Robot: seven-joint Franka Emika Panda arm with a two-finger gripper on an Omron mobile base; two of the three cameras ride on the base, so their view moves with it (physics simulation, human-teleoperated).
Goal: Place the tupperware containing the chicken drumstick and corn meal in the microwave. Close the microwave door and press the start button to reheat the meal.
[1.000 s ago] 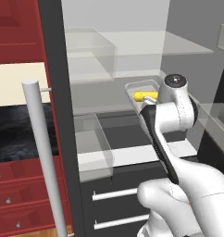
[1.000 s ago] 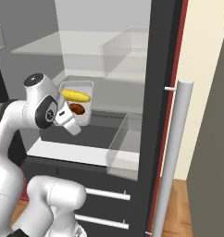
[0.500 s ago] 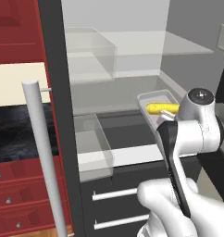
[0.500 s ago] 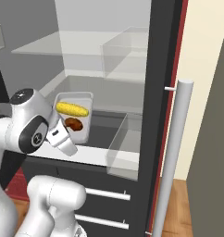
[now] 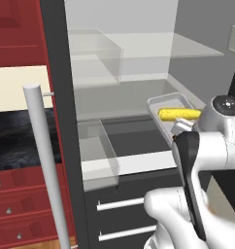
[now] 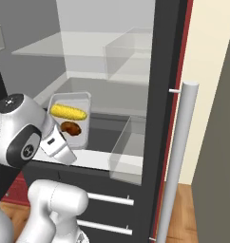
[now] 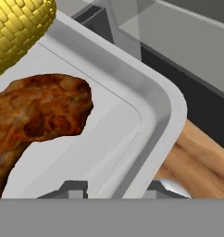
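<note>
The white arm bends at its elbow, its two-finger gripper (image 7: 115,189) clamped on the rim of the shallow translucent grey-white tupperware (image 6: 83,128), held tilted before the open fridge's glass shelves (image 6: 88,47).

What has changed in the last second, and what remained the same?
The gripper has carried the tupperware toward the robot, with the corn and chicken drumstick still inside. Its fingers stay closed on the tray's rim. The clear bins did not move.
</note>
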